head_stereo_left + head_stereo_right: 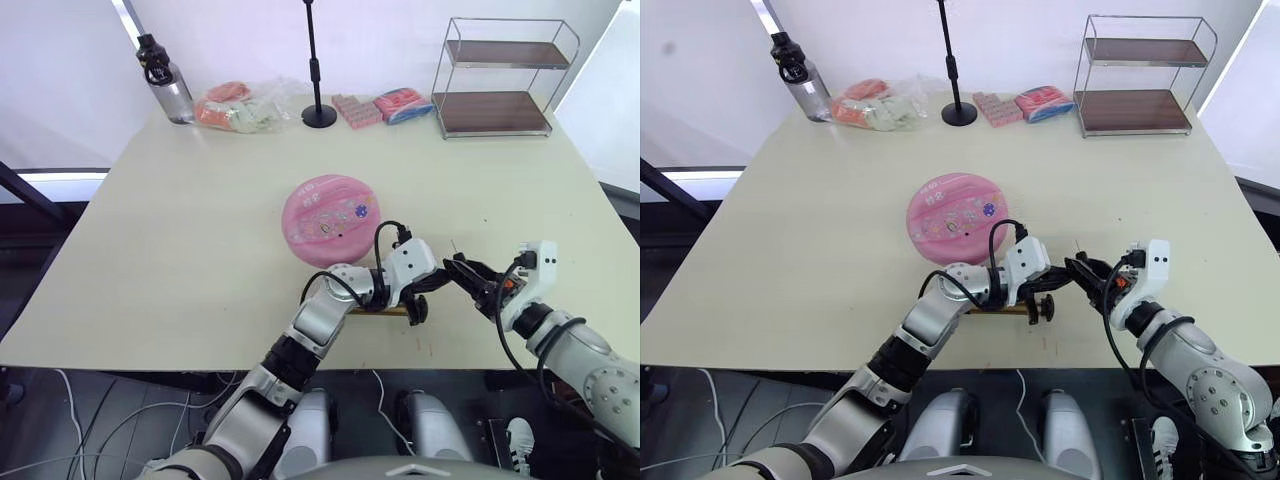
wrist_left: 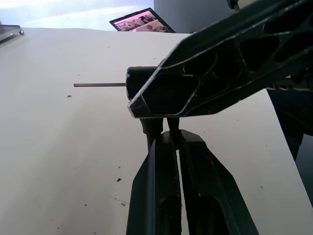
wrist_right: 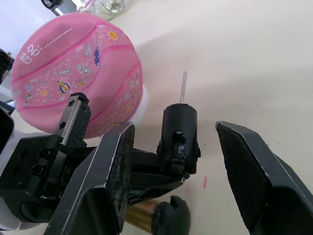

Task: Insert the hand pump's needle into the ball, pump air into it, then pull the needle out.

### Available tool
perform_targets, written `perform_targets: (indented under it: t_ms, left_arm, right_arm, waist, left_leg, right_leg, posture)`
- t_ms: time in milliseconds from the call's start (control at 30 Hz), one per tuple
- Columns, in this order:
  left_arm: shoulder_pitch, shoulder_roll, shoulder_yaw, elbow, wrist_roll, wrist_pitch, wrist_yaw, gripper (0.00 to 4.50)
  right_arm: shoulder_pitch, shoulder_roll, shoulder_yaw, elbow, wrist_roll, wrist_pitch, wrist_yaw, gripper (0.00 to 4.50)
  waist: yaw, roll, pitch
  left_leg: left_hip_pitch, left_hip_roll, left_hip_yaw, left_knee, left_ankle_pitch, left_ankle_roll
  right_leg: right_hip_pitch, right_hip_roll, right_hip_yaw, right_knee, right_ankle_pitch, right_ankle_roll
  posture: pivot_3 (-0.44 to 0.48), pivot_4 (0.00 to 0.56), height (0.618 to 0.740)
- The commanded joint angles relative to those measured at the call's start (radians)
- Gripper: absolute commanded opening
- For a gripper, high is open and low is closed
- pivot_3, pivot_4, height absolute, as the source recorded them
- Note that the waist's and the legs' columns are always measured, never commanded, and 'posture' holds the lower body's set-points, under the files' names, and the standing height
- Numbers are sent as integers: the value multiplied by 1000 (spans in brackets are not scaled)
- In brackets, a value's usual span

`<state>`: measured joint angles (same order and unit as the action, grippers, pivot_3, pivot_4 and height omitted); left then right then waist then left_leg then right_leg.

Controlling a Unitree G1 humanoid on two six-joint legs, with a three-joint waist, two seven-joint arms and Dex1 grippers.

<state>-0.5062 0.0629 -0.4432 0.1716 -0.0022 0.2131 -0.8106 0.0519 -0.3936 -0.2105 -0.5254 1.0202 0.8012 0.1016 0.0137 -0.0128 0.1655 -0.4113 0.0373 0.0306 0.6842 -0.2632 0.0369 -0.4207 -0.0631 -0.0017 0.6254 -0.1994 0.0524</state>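
Left pincer [image 2: 168,142] clamped on hose below needle [image 2: 99,84], hand pump [image 3: 146,211] half hidden.

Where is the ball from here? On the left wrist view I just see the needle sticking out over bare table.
Observer: The ball lies flattened on the table, beyond both grippers and to the robot's left of the needle. The two are apart.
Operator: Has the right gripper closed on it?
Observer: No. The right gripper is open, with one finger on each side of the needle's black fitting.
Operator: And the pump body?
Observer: The hand pump lies on the table near the front edge, under the left gripper, which pinches the hose.
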Motion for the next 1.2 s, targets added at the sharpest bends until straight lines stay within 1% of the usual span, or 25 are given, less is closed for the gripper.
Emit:
perform_targets:
  t_ms: [33, 200, 500, 533, 567, 633, 667, 1067, 1133, 1167, 1200]
  left_arm:
    - [-8, -15, -2, -12, -14, -4, 1, 0]
    - [-14, -15, -1, -3, -12, -6, 0, 0]
    - [-12, -16, -7, 5, -9, -13, -2, 0]
    - [-11, -15, -6, 4, -9, -13, -2, 0]
    - [-10, -15, -6, 4, -9, -14, -2, 0]
    - [-9, -14, -4, 4, -9, -15, -1, 0]
    - [-9, -14, -4, 4, -9, -15, -1, 0]
    - [-2, -7, 7, -3, -25, -15, -13, 0]
    - [-6, -5, 11, -3, -23, -11, -9, 665]
    - [-8, -4, 13, -4, -26, -9, -15, 900]
    - [-8, -3, 15, -9, -31, -6, -21, 1492]
  right_arm:
    - [9, 13, -12, -39, -10, -31, 5, 2765]
    - [19, 30, -19, -39, -22, -45, 6, 2765]
    - [24, 27, -20, -39, -34, -50, 25, 2765]
    - [27, 26, -19, -39, -36, -49, 27, 2217]
    - [30, 21, -17, -39, -36, -44, 31, 1855]
    - [34, 17, -11, -40, -39, -40, 39, 799]
    - [35, 18, -10, -40, -40, -40, 39, 389]
    - [14, 32, -19, -29, -56, -51, 52, 360]
    - [11, 25, -21, -29, -57, -50, 65, 360]
    - [9, 18, -22, -29, -59, -49, 75, 360]
    - [8, 5, -24, -29, -61, -48, 92, 360]
  waist:
    - [0, 0, 0]
    - [-1, 0, 0]
    - [-1, 0, 0]
    - [-1, 0, 0]
    - [0, 0, 0]
    - [-1, 0, 0]
    - [-1, 0, 0]
    - [-1, 0, 0]
    - [-1, 0, 0]
    - [-1, 0, 0]
    - [-1, 0, 0]
  left_leg:
    - [0, 0, 0, 0, 0, 0]
    - [-2, 0, 0, 0, 0, 0]
    - [-2, 0, 0, 0, 0, 0]
    - [-2, 0, 0, 0, 0, 0]
    - [-2, 0, 0, 0, 0, 0]
    - [-2, 0, 0, 0, 0, 0]
    - [-2, 0, 0, 0, 0, 0]
    - [-2, 0, 0, 0, 0, 0]
    - [-2, 0, 0, 0, 0, 0]
    - [-2, 0, 0, 0, 0, 0]
    - [-2, 0, 0, 0, 0, 0]
  right_leg:
    - [0, 0, 0, 0, 0, 0]
    - [-2, 0, 0, 0, 0, 0]
    - [-3, 0, 0, 0, 0, 0]
    - [-3, 0, 0, 0, 0, 0]
    - [-3, 0, 0, 0, 0, 0]
    - [-3, 0, 0, 0, 0, 0]
    - [-3, 0, 0, 0, 0, 0]
    - [-3, 0, 0, 0, 0, 0]
    - [-3, 0, 0, 0, 0, 0]
    - [-3, 0, 0, 0, 0, 0]
    - [-3, 0, 0, 0, 0, 0]
  posture:
    - [0, 150, 740]
    - [0, 150, 740]
    - [0, 150, 740]
    - [0, 150, 740]
    - [0, 150, 740]
    - [0, 150, 740]
    - [0, 150, 740]
    - [0, 150, 740]
    - [0, 150, 740]
    - [0, 150, 740]
    - [0, 150, 740]
